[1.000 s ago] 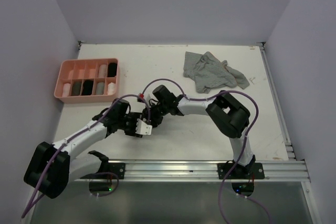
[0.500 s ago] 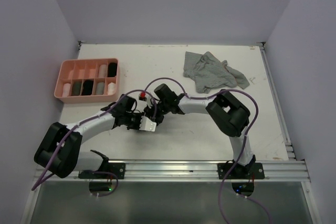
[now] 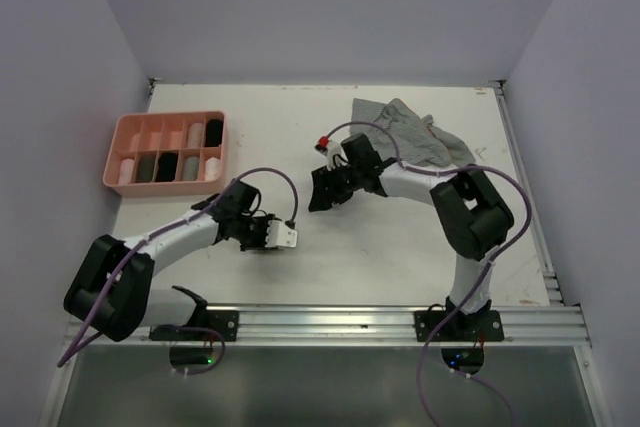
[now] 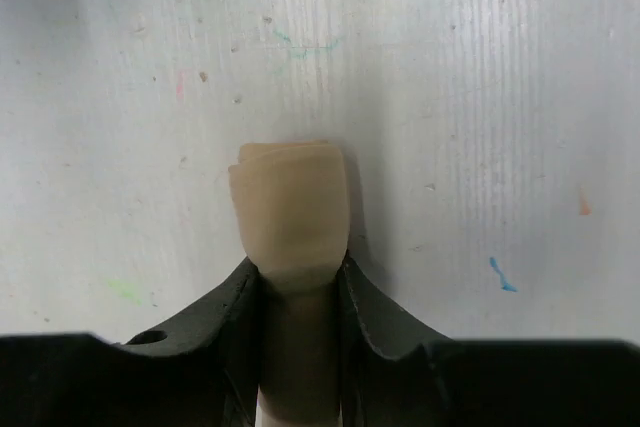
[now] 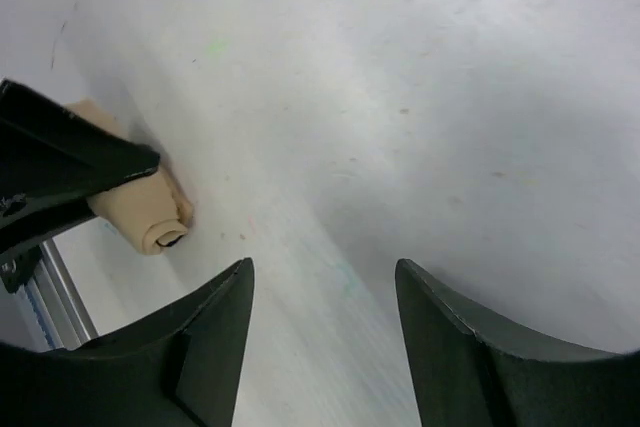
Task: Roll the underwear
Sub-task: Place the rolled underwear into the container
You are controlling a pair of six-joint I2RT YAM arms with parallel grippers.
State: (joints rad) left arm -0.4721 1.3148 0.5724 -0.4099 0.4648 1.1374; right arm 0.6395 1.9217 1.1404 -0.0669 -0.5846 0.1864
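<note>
Since the earlier frame, the right gripper [image 3: 318, 193] had drawn away from the left gripper [image 3: 272, 234] and moved toward the far side of the table [image 3: 380, 252]. The left gripper had shifted only slightly.

Top external view: the left gripper lay low on the table, near its centre, with the beige roll [image 3: 287, 238] at its tip. The right gripper sat well apart from it, near the grey striped underwear [image 3: 410, 137], which lay loose and crumpled at the far right. The pink tray [image 3: 113, 152] stood at the far left. Most of its compartments held rolled garments, and a few in the back row looked unfilled.

Left wrist view: the left gripper [image 4: 295, 277] pinched the beige roll [image 4: 290, 212], its jaws pressed against both flanks. The wound end projected forward over the table surface.

Right wrist view: the right gripper [image 5: 325, 292] was spread wide and held nothing. The beige roll [image 5: 140, 205] showed at the left, clamped in the left gripper [image 5: 60, 182].

Assessment: the beige garment appeared fully rolled but not yet placed in the tray. The striped pile remained to be rolled, so the task was judged past its midpoint but unfinished.
</note>
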